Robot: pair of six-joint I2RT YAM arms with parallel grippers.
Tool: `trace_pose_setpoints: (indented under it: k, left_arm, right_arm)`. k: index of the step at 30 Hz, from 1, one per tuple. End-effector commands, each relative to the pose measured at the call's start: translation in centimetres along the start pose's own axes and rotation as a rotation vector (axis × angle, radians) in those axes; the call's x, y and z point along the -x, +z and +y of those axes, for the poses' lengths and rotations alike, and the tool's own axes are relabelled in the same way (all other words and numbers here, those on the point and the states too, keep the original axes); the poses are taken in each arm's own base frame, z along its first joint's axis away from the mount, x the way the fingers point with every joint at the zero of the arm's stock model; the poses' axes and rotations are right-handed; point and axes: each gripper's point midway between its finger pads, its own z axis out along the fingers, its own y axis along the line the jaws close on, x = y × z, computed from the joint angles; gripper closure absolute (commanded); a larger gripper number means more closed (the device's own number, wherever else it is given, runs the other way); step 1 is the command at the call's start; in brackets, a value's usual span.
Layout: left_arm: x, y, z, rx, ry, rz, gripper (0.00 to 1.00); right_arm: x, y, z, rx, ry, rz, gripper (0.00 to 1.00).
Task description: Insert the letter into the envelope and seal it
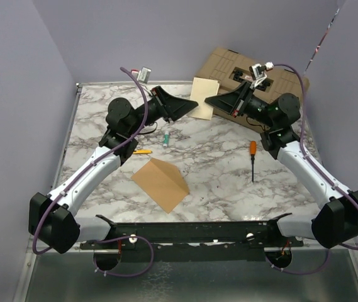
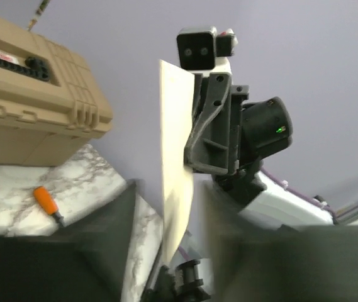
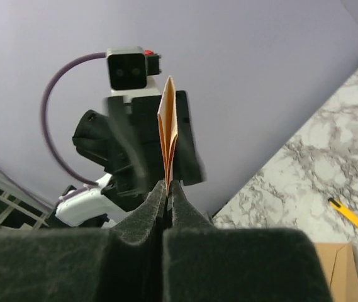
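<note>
The letter (image 1: 204,97), a pale folded sheet, is held in the air at the back of the table between both grippers. My right gripper (image 1: 210,100) is shut on its edge; in the right wrist view the letter (image 3: 168,132) stands edge-on out of the closed gripper (image 3: 167,185). My left gripper (image 1: 193,104) is open, with the letter (image 2: 177,157) between its spread fingers (image 2: 119,214), not clamped. The kraft-brown envelope (image 1: 160,184) lies on the table near the front with its flap raised; a corner of the envelope also shows in the right wrist view (image 3: 336,270).
A tan toolbox (image 1: 254,72) stands at the back right, also in the left wrist view (image 2: 34,94). An orange-handled screwdriver (image 1: 252,151) lies right of centre. A yellow tool (image 1: 142,151) and a small green tube (image 1: 165,138) lie left of centre.
</note>
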Motion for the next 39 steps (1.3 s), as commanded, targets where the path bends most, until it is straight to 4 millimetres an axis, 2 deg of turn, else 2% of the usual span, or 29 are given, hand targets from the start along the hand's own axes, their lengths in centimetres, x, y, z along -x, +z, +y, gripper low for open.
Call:
trace_pose_setpoints:
  k: [1,2,3,5,8,10,12,15,17,19,23,31,33,36,39]
  left_arm:
    - [-1.2,-1.7,3.5,0.166,0.062,0.006,0.3]
    - [-1.8,-2.6,5.5,0.269,0.062,0.017,0.21]
    - [-2.4,-3.8,7.5,0.374,0.063,0.031,0.15]
    - [-3.9,-6.7,11.1,0.565,0.052,0.072,0.1]
    - [-6.7,-12.5,16.1,0.838,-0.048,0.143,0.05]
    - [-9.1,-16.8,18.6,0.97,-0.164,0.219,0.04]
    - [-11.4,-20.3,20.1,1.064,-0.253,0.26,0.05]
    - [-14.2,-22.7,20.8,1.12,-0.343,0.278,0.11]
    - [-15.8,-24.1,21.3,1.158,-0.397,0.279,0.19]
    - [-17.3,-25.2,21.6,1.191,-0.444,0.284,0.32]
    - [-18.9,-26.8,22.4,1.249,-0.476,0.311,0.51]
    - [-20.9,-28.8,24.2,1.312,-0.429,0.445,0.51]
    - [-21.2,-29.2,24.5,1.324,-0.43,0.458,0.51]
    - [-21.7,-29.7,24.8,1.343,-0.433,0.472,0.44]
    - [-22.2,-29.7,25.2,1.342,-0.448,0.491,0.43]
  right_arm:
    - [-0.5,0.0,-5.8,-0.277,0.051,0.018,1.0]
    - [-1.1,-0.7,-8.3,-0.397,0.072,0.039,1.0]
    - [-1.5,-1.0,-10.0,-0.467,0.069,0.066,1.0]
    - [-4.5,-2.2,-13.8,-0.583,0.108,0.178,1.0]
    - [-9.4,-3.3,-17.5,-0.651,0.162,0.338,1.0]
    - [-12.7,-3.5,-18.7,-0.64,0.194,0.444,1.0]
    - [-15.7,-3.4,-19.3,-0.624,0.209,0.537,1.0]
    - [-20.0,-2.6,-19.1,-0.551,0.217,0.672,1.0]
    - [-22.3,-2.1,-18.7,-0.493,0.214,0.751,1.0]
    - [-24.6,-2.0,-19.0,-0.469,0.208,0.833,1.0]
    - [-27.2,-2.7,-20.3,-0.497,0.183,0.938,1.0]
    - [-28.9,-4.5,-24.6,-0.604,0.076,1.018,1.0]
    - [-29.4,-4.6,-25.0,-0.592,0.054,1.029,1.0]
    - [-30.6,-4.7,-24.9,-0.552,-0.005,1.056,1.0]
    - [-31.3,-4.7,-24.9,-0.561,-0.038,1.061,1.0]
